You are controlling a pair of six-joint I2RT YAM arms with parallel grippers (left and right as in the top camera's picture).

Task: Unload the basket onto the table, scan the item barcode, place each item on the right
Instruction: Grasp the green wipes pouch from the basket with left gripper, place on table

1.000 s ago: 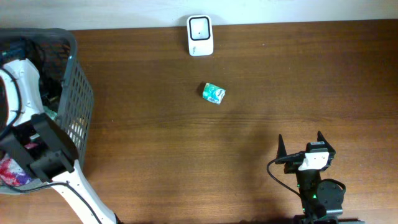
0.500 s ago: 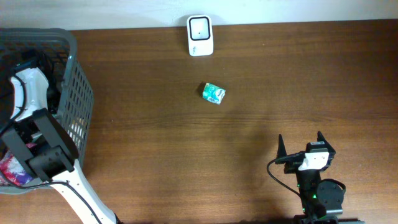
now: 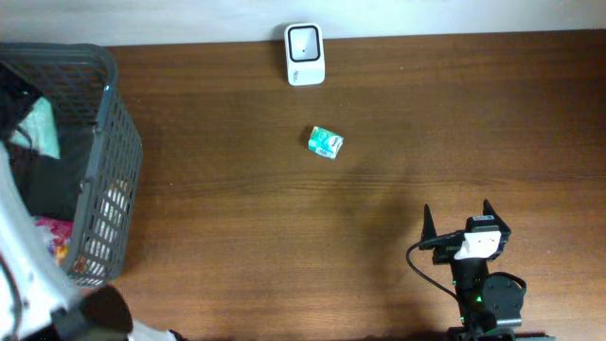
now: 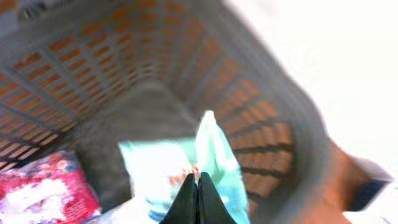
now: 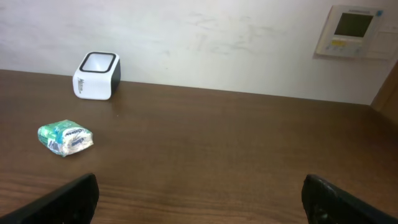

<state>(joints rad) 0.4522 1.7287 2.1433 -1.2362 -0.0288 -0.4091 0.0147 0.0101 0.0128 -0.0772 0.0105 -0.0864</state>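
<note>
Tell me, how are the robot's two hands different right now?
The left gripper is shut and looks to be pinching a pale green packet. The right gripper is wide open and holds nothing. The left gripper is at the grey basket, while the right gripper is over the brown table. Both have two dark fingers.

A dark brown wood-grain table (image 3: 246, 237) fills the overhead view, and its far edge meets an off-white wall (image 5: 217, 37) with faint scuffs. 1 beige control panel (image 5: 353, 31) with a small display hangs on the wall at the right, near a brown wooden edge (image 5: 387, 93). The light is soft and even.
</note>
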